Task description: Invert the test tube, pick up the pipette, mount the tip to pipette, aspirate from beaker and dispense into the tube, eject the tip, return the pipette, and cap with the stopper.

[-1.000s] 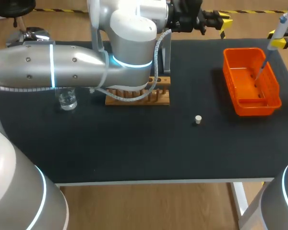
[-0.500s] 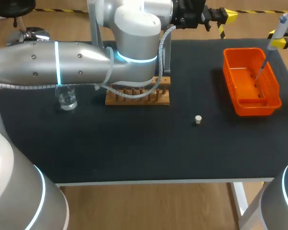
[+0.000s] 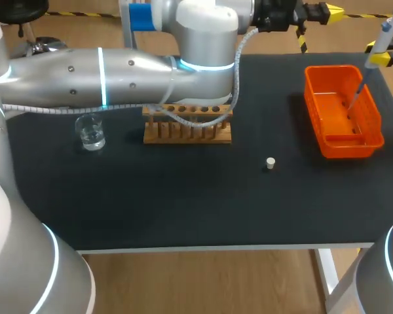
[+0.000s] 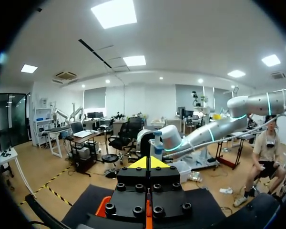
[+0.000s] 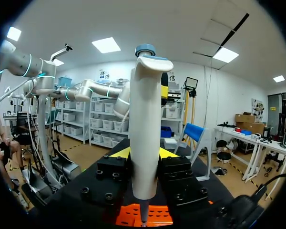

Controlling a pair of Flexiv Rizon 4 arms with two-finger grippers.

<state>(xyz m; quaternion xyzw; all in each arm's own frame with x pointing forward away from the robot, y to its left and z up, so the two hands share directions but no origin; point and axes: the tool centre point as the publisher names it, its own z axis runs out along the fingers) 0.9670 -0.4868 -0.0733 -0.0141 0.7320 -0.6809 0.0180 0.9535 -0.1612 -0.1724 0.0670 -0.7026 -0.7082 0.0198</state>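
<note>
Left jaws are pressed together, empty, near the desk's far edge. Right jaws pinch the pipette, its point apparently above the bin. The stopper lies on the desk.

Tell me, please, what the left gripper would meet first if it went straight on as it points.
Probably the blue-capped white pipette held by the right gripper, in line ahead of the shut left gripper; depth is unclear.
</note>
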